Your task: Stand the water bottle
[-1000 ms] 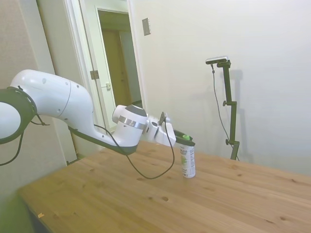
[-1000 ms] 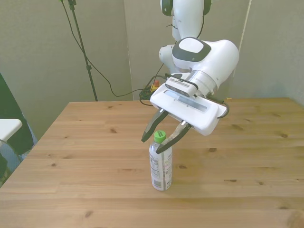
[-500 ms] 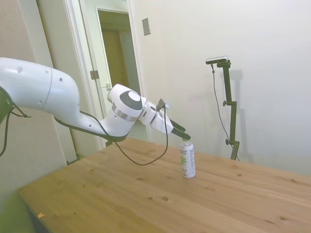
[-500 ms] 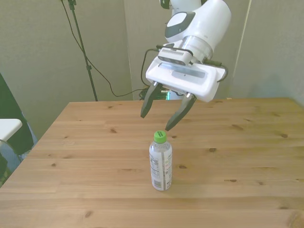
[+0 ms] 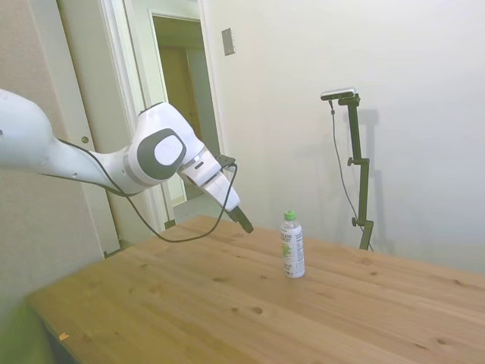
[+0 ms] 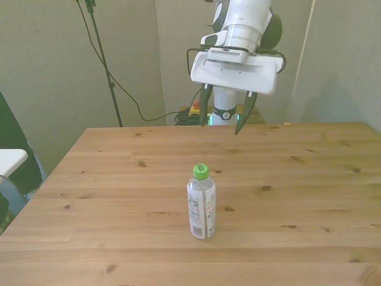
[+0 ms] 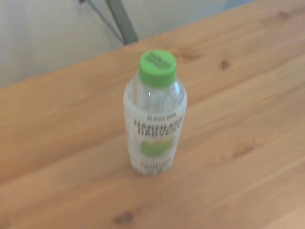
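The claw (image 6: 225, 124) hangs in the air with its two dark fingers (image 6: 204, 109) spread wide apart and nothing between them. It is raised above the table (image 6: 309, 196) and sits well apart from the bottle (image 6: 201, 202), toward the table's far edge in the front view; in the side view the claw (image 5: 244, 221) points down and toward the bottle from the picture's left, with a clear gap between them. A black cable (image 5: 186, 231) loops from the wrist back along the white arm (image 5: 91, 155). The bottle (image 5: 292, 245) stands upright on its base on the wooden top, green cap (image 6: 200, 171) uppermost, label facing the front camera. The wrist view shows the same: the bottle (image 7: 155, 114) erect, resting on the boards, with no tilt that can be made out. Nothing touches or props it. Judged from this, the task appears complete: the bottle is standing unaided and the claw has let go. What may remain, if anything, is for the arm to clear off to a rest position without brushing the bottle, which looks light and slim and would likely tip at a slight knock.
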You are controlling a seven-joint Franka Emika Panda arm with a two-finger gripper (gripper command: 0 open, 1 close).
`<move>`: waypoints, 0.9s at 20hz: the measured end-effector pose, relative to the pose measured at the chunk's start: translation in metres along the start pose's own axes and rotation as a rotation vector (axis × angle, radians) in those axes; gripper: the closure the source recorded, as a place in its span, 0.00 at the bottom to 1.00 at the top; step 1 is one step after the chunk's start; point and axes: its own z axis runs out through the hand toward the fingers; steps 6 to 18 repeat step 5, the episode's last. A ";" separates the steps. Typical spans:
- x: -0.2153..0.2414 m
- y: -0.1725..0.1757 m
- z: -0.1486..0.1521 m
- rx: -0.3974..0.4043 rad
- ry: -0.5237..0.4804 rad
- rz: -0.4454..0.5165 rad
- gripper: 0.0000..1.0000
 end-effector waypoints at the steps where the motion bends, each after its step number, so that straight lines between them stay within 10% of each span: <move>1: 0.000 0.007 -0.005 -0.026 -0.040 -0.033 0.00; 5: -0.009 0.031 -0.010 -0.110 -0.188 -0.169 0.00; 18: -0.009 0.031 -0.010 -0.110 -0.188 -0.169 0.00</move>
